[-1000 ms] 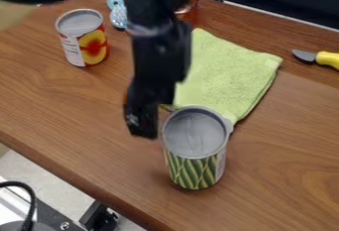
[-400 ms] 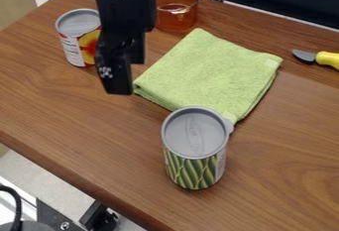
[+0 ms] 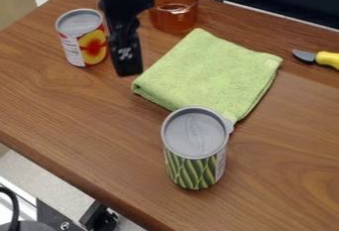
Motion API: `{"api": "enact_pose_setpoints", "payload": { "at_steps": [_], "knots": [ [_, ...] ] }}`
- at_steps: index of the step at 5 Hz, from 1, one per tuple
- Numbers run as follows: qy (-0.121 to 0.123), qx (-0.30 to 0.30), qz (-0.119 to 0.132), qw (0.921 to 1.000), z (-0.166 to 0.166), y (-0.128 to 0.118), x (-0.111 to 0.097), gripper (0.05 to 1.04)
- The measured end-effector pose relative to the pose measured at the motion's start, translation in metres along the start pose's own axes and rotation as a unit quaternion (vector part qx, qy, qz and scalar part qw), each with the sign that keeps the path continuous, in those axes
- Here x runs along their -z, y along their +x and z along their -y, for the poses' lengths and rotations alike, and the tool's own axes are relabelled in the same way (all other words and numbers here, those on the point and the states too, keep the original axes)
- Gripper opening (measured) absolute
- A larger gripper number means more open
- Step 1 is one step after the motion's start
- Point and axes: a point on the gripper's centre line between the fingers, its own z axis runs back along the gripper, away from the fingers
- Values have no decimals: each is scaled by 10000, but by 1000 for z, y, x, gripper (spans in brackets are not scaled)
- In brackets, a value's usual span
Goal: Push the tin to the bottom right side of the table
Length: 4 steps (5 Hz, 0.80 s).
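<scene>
At the far left, below the edge of the brown wooden table, a black cable curves... reworded without a subject: At the lower left, off the edge of the brown wooden table, a curved black cable. At the upper left, on the table, a red and yellow tin. Stands upright, with a grey end facing up and a white label panel on its left side.

Next, just right of that tin, the black gripper. Hangs down from the top edge over the table, well apart from the green-patterned tin and between the red and yellow tin and the folded cloth. Impossible to tell from here whether spread or pressed together.

Further right, near the top, an amber see-through cup, partly behind the arm. Stands upright.

At the lower middle, in front of the cloth's near corner, the green-patterned tin. Stands upright on the table, grey end up, near the front edge. Hard to tell whether touching the cloth.

Behind and reaching further right, the folded light green cloth. Lies flat, at a slant.

At the right edge, a tool with a yellow handle. Lies on the table, with a dark blade pointing left.
</scene>
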Motion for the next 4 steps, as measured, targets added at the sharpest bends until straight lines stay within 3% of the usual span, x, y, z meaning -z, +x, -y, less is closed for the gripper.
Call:
{"api": "enact_pose_setpoints", "payload": {
  "at_steps": [1,3,4],
  "knots": [
    [142,-1204,191,9924,-22,11,3,995],
    [413,-2078,518,9759,-42,38,3,995],
    [384,-2334,771,9685,-54,54,4,995]
  ]
}}
